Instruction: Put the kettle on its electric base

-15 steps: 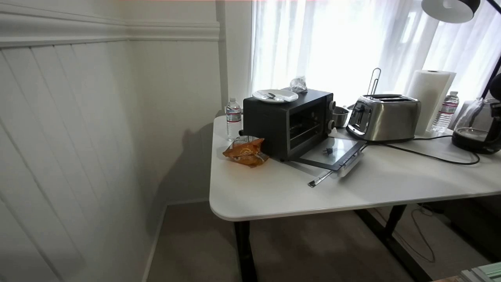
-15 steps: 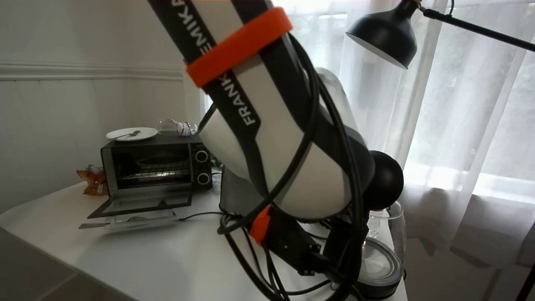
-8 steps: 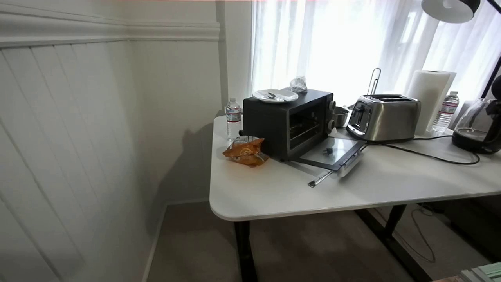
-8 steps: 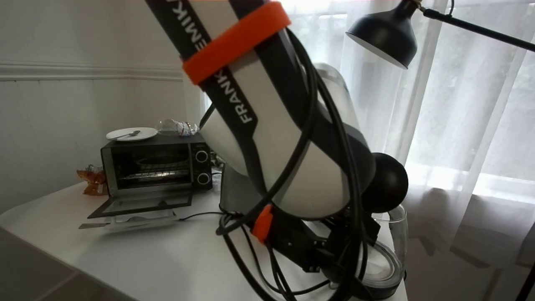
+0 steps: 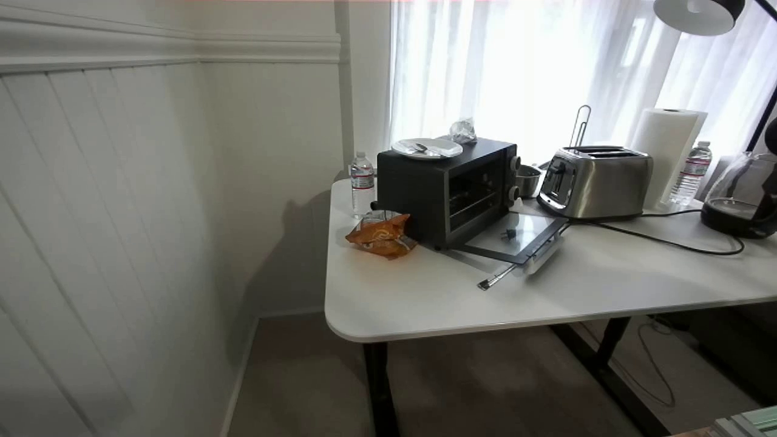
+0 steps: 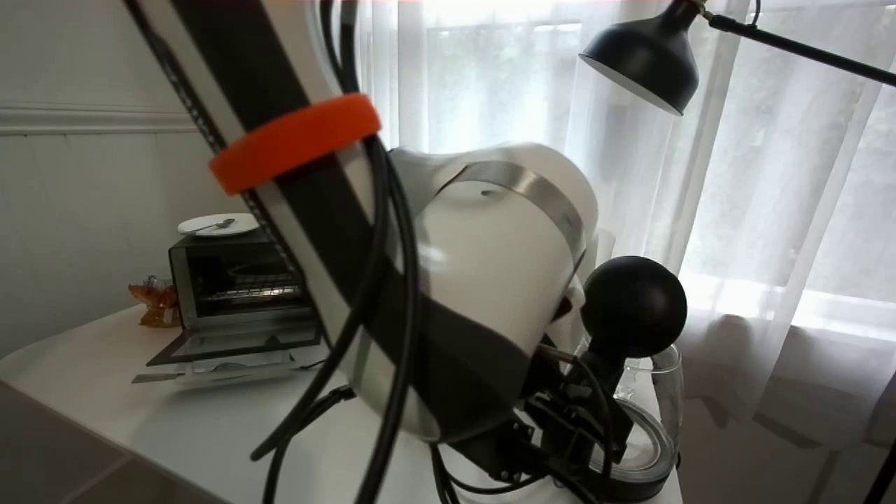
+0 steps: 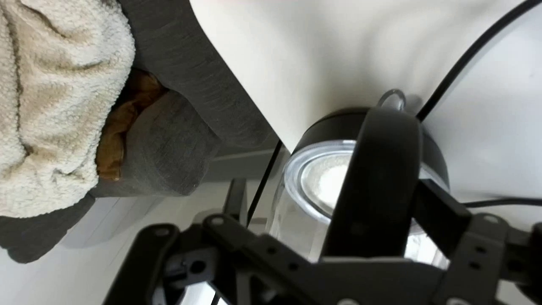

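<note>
The kettle (image 7: 301,192) is a clear glass jug with a black handle (image 7: 372,182) and a pale ring near its foot. My gripper (image 7: 334,197) stands open around the handle. The right-hand finger (image 7: 442,207) is close against the handle, contact unclear; the left-hand finger (image 7: 236,199) is well apart from it. Both exterior views show the kettle (image 5: 725,194) upright on the table, with a black round bottom part (image 6: 637,488). I cannot tell whether the electric base is part of that bottom. A black round piece (image 6: 633,308), apparently a raised lid, is above the jug.
The table edge (image 7: 250,99) runs close beside the kettle. Black cords (image 5: 661,243) lie across the white table. A silver toaster (image 5: 607,185), paper towel roll (image 5: 668,158) and toaster oven (image 5: 437,194) with lowered door stand along the back. A lamp (image 6: 647,59) hangs above.
The arm's large link has swung left and rolled in an exterior view, uncovering more of the black round piece. That piece and the jug's top have shifted slightly right; the bottom looks unmoved.
</note>
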### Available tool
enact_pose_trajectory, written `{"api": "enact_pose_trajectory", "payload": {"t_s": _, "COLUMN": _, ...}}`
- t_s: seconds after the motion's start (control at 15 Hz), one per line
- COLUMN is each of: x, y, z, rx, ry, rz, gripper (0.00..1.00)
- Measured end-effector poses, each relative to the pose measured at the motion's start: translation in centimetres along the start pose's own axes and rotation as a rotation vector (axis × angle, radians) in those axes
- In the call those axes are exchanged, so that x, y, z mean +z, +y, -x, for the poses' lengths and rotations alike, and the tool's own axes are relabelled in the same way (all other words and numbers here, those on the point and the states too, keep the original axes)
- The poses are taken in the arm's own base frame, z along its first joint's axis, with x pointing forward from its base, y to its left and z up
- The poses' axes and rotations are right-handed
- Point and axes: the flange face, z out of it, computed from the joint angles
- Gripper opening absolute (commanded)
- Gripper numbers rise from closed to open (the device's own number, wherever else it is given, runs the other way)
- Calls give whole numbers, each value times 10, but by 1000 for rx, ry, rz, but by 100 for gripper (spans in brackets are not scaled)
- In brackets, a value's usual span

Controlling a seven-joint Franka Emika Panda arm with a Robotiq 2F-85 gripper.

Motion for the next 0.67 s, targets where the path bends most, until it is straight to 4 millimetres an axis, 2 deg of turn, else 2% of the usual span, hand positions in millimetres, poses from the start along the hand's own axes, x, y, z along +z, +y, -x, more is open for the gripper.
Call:
{"api": "enact_pose_trajectory", "payload": {"t_s": 0.47, "x": -13, "y": -24, "z": 17, "rx": -24, "ry": -145, "rz": -125, "gripper": 100}}
{"api": "enact_pose_trajectory", "payload": {"t_s": 0.67, "x": -26, "y": -31, "z": 13, "rx": -9, "ry": -159, "rz": -155, "gripper": 100}}
